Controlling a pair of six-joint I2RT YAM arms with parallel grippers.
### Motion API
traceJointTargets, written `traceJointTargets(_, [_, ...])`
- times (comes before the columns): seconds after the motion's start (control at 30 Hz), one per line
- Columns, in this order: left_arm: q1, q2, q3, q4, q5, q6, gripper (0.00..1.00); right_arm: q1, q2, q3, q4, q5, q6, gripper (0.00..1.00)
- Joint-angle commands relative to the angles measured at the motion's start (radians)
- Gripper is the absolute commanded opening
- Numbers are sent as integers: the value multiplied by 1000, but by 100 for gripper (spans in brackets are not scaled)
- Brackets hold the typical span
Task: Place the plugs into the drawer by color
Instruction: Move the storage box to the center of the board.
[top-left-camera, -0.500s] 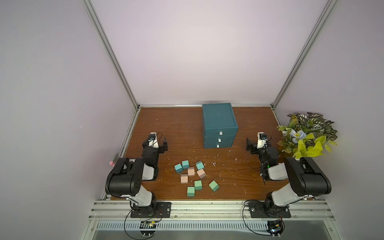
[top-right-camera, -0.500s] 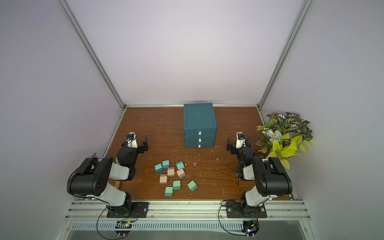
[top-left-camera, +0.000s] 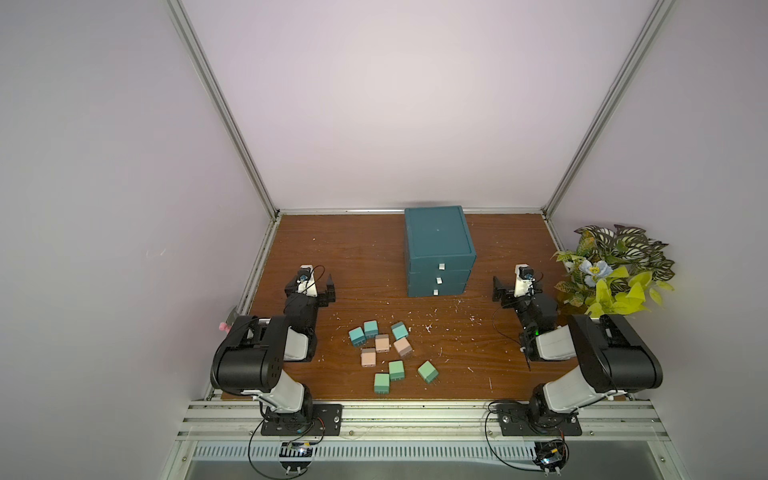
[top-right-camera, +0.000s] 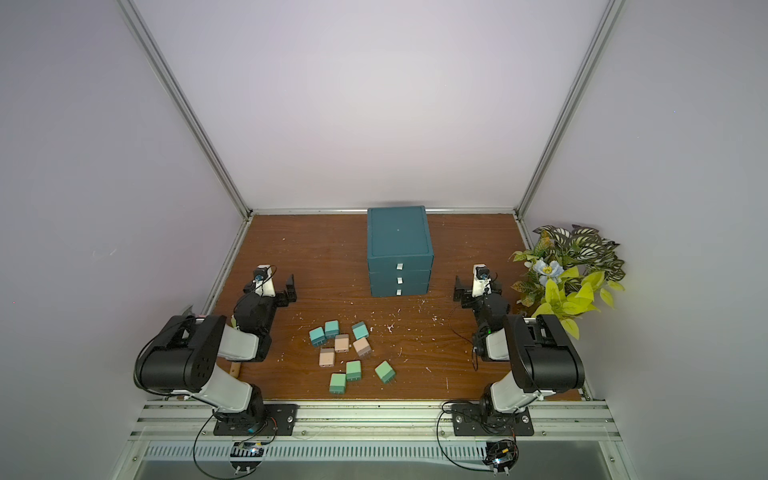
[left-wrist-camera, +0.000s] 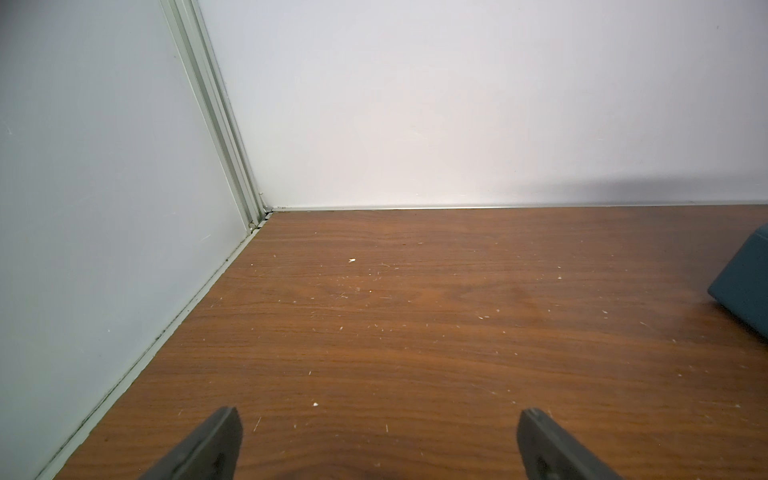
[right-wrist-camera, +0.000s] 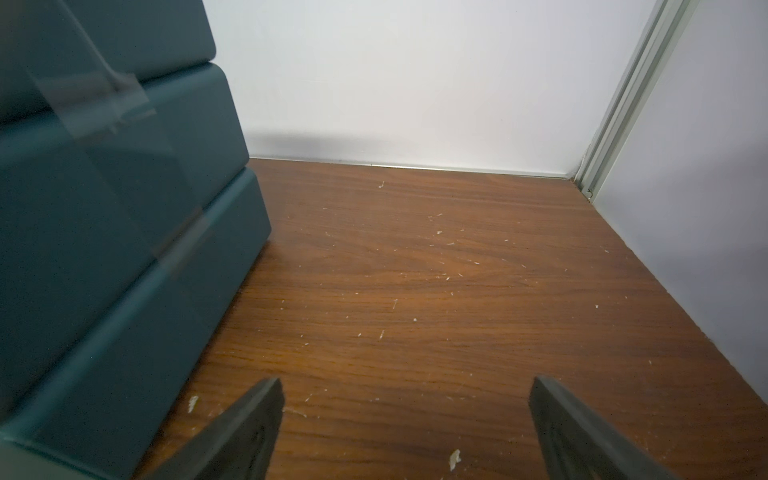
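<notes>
Left end effector (left-wrist-camera: 380, 412) and right end effector (right-wrist-camera: 406, 380) sit spread wide, empty, over the scratched, white-flecked wooden worktop (top-left-camera: 353, 257). Nine plugs (top-left-camera: 382, 343) cluster between the arms, before the shut drawers (top-left-camera: 428, 276) of the teal cabinet (top-left-camera: 436, 232). Lilac walls (top-left-camera: 395, 104) enclose it.

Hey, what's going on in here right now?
Nothing is being handled yet. Both arms sit at the sides of the table. The left end effector and right end effector are open and empty. In front of the dark teal cabinet lie three teal-blue plugs, three peach plugs and three mint green plugs, all loose on the wood. All three drawers look shut.
</notes>
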Motion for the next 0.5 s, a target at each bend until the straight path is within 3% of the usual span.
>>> traceJointTargets(0.0, [-26, -25, -3, 14, -95, 5, 99, 9, -95, -4, -6, 105, 28, 100])
traceJointTargets(0.03, [-59, -60, 12, -41, -219, 4, 99, 20, -166, 6, -85, 137, 21, 99])
traceJointTargets(0.07, [-72, -104, 36, -120, -262, 1, 99, 38, -242, 27, -183, 180, 22, 100])
traceJointTargets(0.13, [-101, -172, 77, -230, -318, 25, 99, 57, -369, 84, -363, 270, 133, 99])
traceJointTargets(0.2, [-189, -223, 116, -282, -488, 43, 100, 64, -480, 160, -553, 277, 258, 99])
traceJointTargets(0.23, [-231, -254, 130, -297, -514, 31, 100, 70, -527, 199, -642, 268, 307, 100])
traceJointTargets(0.37, [-348, -335, 256, -415, -410, -47, 100, 75, -645, 304, -811, 97, 434, 99])
traceJointTargets(0.47, [-358, -308, 509, -826, -318, -239, 100, 84, -622, 446, -1002, -50, 435, 100])
